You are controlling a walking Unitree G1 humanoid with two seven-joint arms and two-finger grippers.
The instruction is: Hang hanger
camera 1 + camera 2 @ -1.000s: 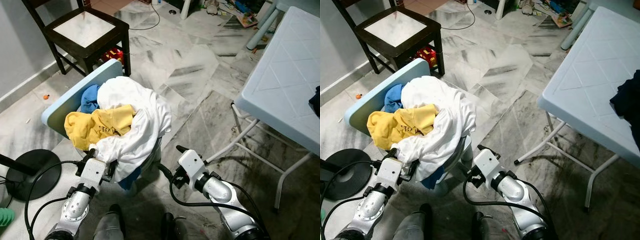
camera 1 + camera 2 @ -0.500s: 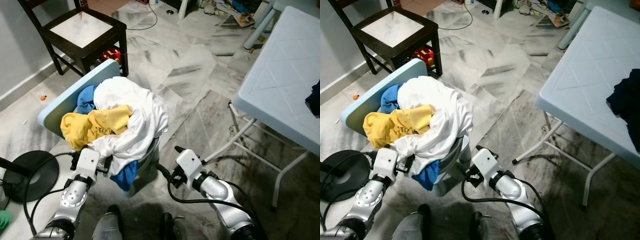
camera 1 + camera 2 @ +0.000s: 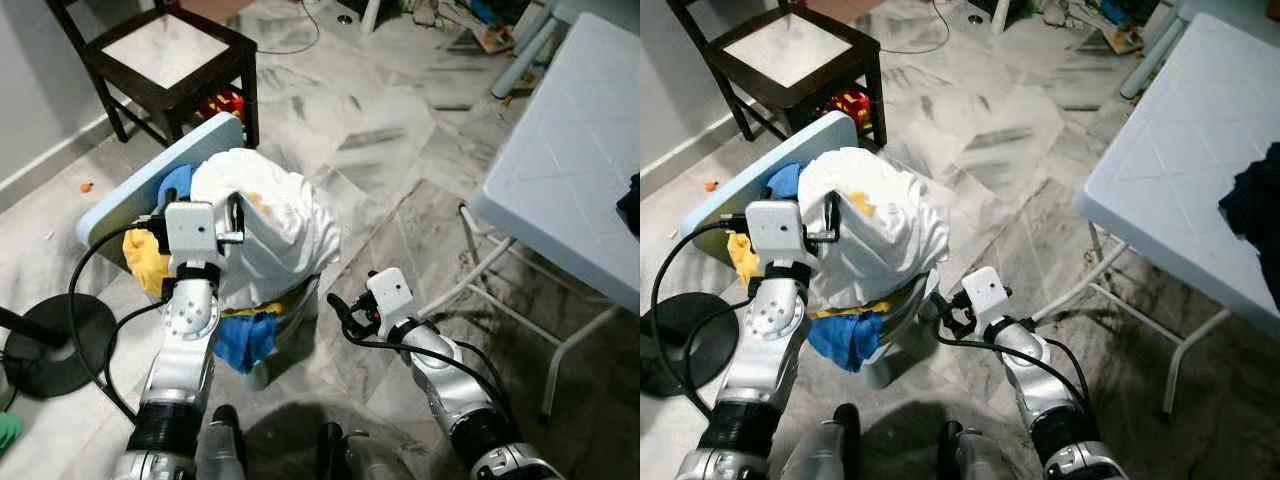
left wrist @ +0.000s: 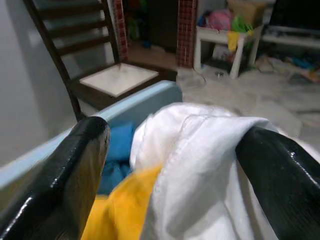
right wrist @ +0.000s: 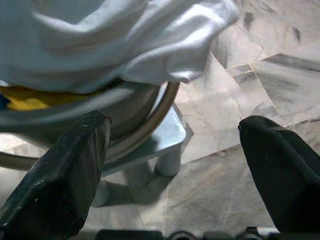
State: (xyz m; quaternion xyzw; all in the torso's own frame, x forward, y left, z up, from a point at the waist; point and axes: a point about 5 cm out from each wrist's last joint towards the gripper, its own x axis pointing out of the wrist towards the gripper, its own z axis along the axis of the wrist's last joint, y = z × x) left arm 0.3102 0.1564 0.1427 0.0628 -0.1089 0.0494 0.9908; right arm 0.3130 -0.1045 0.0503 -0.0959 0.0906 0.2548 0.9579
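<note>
A heap of clothes lies in a round tub on a light blue plastic seat (image 3: 150, 182): a white garment (image 3: 285, 215) on top, a yellow shirt (image 3: 147, 268) under it and a blue cloth (image 3: 240, 340) hanging at the front. My left gripper (image 3: 236, 213) is raised over the heap and open; in the left wrist view its fingers (image 4: 82, 155) straddle a fold of the white garment (image 4: 200, 165). My right gripper (image 3: 343, 312) is low beside the seat, open, with only floor and the edges of the tub and seat between its fingers.
A dark wooden chair (image 3: 170, 60) stands behind the seat, with a red toy (image 3: 226, 103) under it. A white folding table (image 3: 570, 150) is on the right, its legs near my right arm, and a dark garment (image 3: 1252, 205) lies on it. A black round base (image 3: 45, 345) sits on the left.
My left arm has risen from low beside the heap to over it, fingers around the white garment, which now covers most of the yellow shirt. My right gripper stays low by the seat.
</note>
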